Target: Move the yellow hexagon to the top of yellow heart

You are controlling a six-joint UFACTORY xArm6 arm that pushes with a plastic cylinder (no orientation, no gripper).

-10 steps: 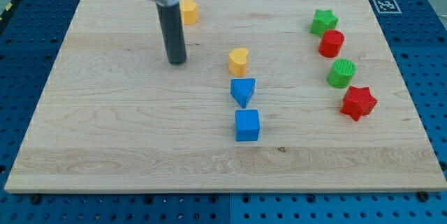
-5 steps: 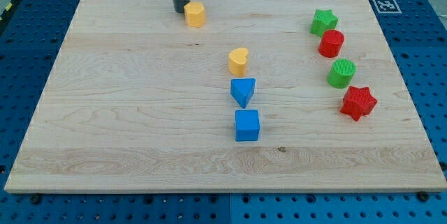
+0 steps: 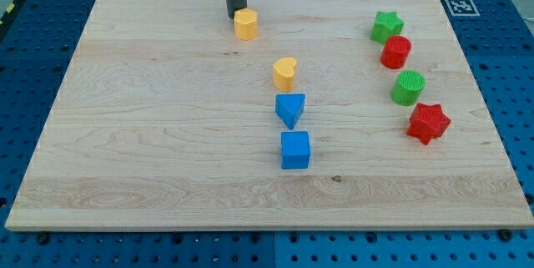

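Note:
The yellow hexagon (image 3: 245, 24) lies near the view's top, a little left of centre. My tip (image 3: 236, 17) touches its upper left side. The dark rod rises from there out of the view's top. The yellow heart (image 3: 284, 72) lies below and to the right of the hexagon, with a gap between them.
A blue triangle (image 3: 290, 108) and a blue cube (image 3: 294, 149) lie in a column below the heart. At the view's right lie a green star (image 3: 386, 25), a red cylinder (image 3: 395, 52), a green cylinder (image 3: 408, 88) and a red star (image 3: 428, 122). The wooden board (image 3: 125, 151) carries them all.
My tip went up around the hexagon to its upper left, then slid right and slightly down. The yellow hexagon has been pushed right and a little down, toward the heart.

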